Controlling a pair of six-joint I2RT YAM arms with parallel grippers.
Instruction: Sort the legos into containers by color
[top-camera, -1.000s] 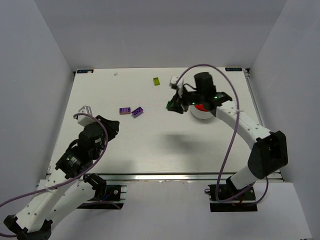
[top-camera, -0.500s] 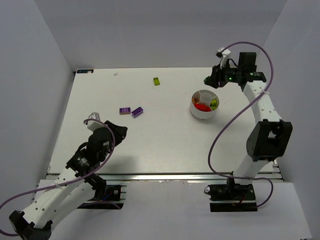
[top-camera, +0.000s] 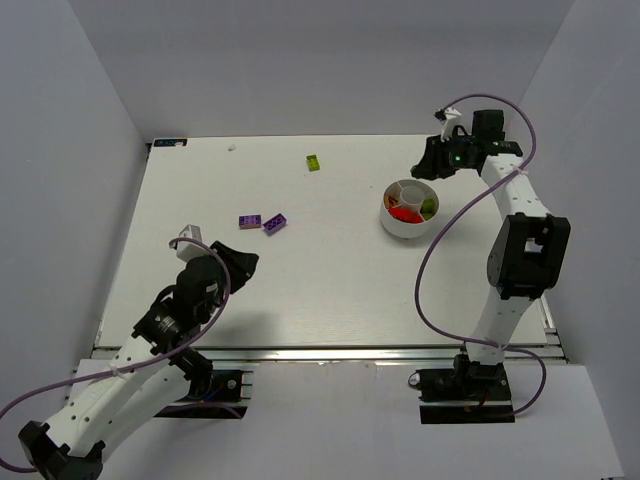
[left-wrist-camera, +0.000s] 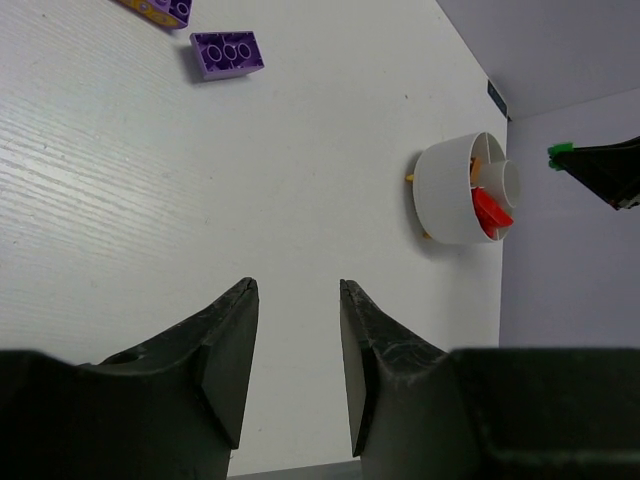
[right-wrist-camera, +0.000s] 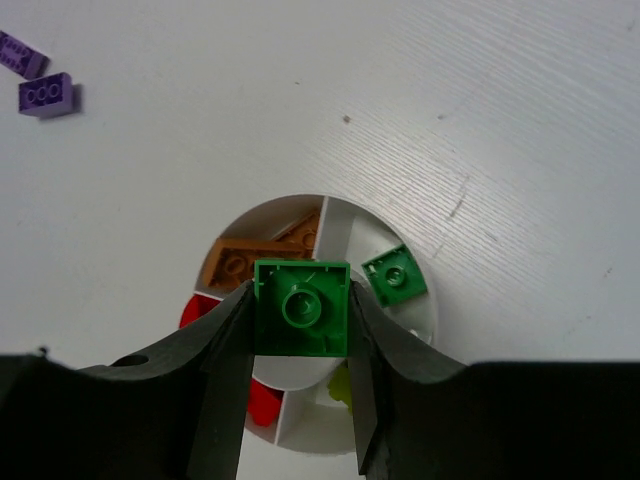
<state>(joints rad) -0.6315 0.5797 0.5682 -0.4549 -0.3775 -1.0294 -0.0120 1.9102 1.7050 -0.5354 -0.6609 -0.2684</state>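
Right fingers (right-wrist-camera: 228, 345) pinch a green lego (right-wrist-camera: 301, 307) squarely between them, raised over the white bowl (top-camera: 404, 231) near the counter's (top-camera: 330, 290) far right corner; left fingers (left-wrist-camera: 228, 340) parted, empty

The green brick (right-wrist-camera: 301, 307) partly hides the bowl's (right-wrist-camera: 362, 232) central cup.
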